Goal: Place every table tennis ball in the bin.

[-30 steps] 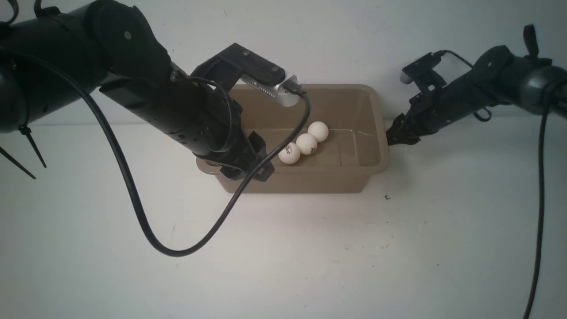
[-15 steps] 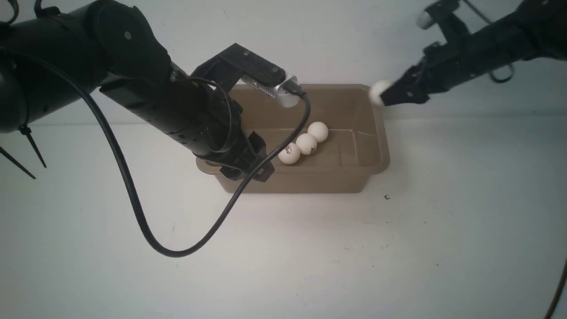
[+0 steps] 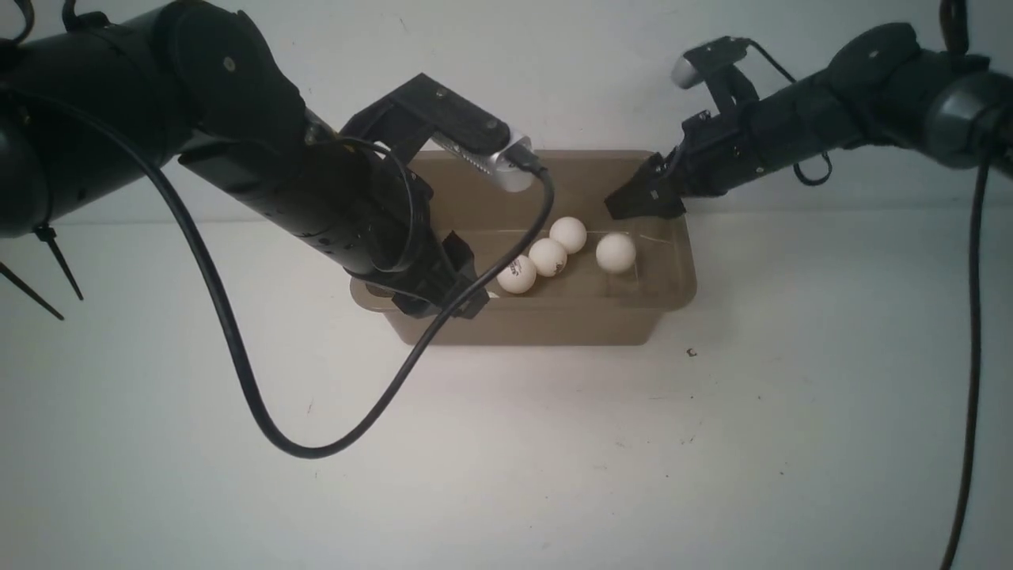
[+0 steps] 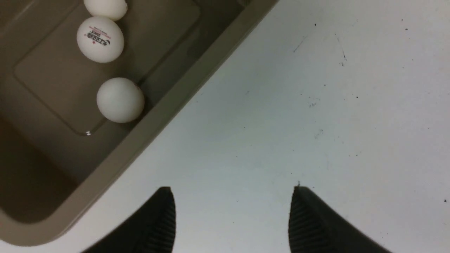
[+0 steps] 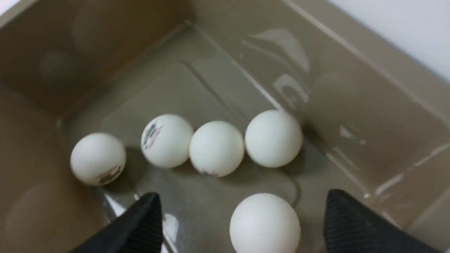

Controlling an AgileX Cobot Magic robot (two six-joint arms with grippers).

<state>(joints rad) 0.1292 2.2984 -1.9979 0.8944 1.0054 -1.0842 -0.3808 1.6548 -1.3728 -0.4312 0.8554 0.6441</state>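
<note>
Bin (image 3: 554,328) in the front view stands near the far edge of the counter (image 3: 506,475); the right claw (image 3: 637,202) hangs over it, one ball (image 3: 615,252) free below. Left wrist view: left claw (image 4: 232,218) spread, empty, beside the bin. Right wrist view: right claw spread above five table tennis balls (image 5: 216,147). Dropping step looks done; next move probably calls for lifting away and seeking any ball outside
</note>
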